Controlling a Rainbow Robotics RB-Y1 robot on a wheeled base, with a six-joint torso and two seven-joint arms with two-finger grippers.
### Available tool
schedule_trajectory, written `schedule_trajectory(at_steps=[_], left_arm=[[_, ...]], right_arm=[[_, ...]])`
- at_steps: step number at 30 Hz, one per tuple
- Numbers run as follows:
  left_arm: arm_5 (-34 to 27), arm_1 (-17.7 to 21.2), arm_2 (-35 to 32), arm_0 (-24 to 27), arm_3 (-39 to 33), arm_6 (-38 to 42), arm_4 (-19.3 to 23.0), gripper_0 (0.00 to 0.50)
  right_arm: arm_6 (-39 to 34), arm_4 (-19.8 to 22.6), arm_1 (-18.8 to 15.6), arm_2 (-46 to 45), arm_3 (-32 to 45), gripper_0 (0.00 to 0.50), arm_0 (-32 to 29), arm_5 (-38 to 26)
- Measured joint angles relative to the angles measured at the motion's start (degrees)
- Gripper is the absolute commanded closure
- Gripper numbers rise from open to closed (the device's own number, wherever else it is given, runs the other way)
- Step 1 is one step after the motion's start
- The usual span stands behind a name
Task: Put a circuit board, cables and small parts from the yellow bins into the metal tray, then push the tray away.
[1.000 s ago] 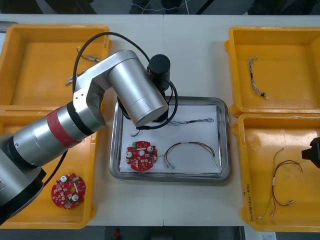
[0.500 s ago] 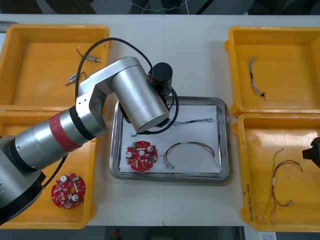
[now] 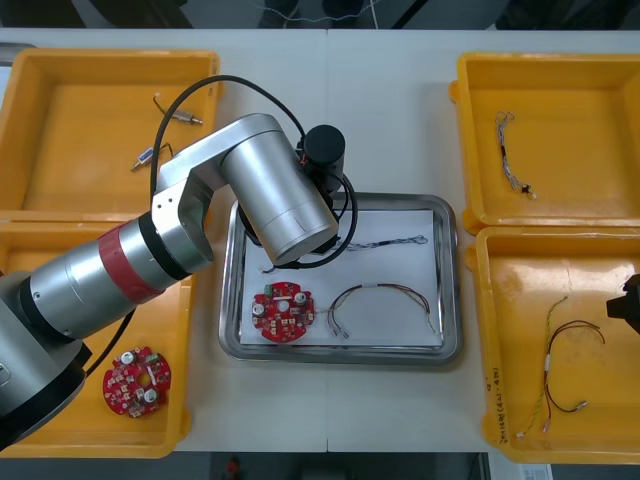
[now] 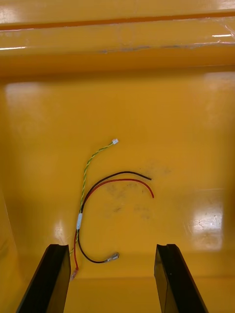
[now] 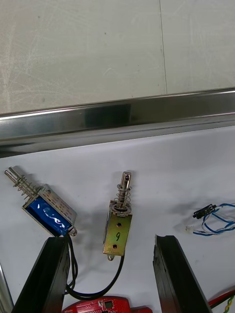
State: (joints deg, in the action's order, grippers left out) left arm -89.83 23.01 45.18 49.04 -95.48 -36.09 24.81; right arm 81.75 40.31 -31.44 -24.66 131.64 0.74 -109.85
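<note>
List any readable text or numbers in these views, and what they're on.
"9": handwritten on the small metal part lying in the metal tray, between the left gripper's open fingers.
Writing on the near right yellow bin's rim: too small to read.

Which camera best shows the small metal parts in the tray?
Left wrist view: both small metal parts show clearly in the tray, ahead of the left gripper. Front view: the left arm largely covers them. Right wrist view: a yellow bin.
</note>
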Motion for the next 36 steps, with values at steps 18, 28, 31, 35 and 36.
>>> schedule_trajectory(at_steps=[18,28,31,35,36], left_arm=[[-11.12,4.57,-12.02,-0.03,-11.24,0.01,8.29,0.0],[-19.63,10.09,-25.67,-0.46,-16.61,-0.54,16.95,0.0],[-19.69,11.44,-28.97,-1.79,-18.34,-2.54,18.09,0.0],[-19.73,13.62,-32.29,-5.23,-21.15,-9.56,19.0,0.0],[-19.73,14.22,-33.0,-6.26,-21.77,-11.86,19.17,0.0]], right_arm=[[0.0,0.06,-0.52,0.0,0.04,0.0,0.01,0.0],[0.0,1.8,-3.01,2.02,0.97,0.0,1.14,0.0],[0.0,2.4,-3.81,4.17,1.69,0.0,2.35,0.0],[0.0,3.42,-4.29,7.76,2.82,0.0,4.94,0.0],[0.0,3.62,-4.36,8.81,2.98,0.0,5.74,0.0]])
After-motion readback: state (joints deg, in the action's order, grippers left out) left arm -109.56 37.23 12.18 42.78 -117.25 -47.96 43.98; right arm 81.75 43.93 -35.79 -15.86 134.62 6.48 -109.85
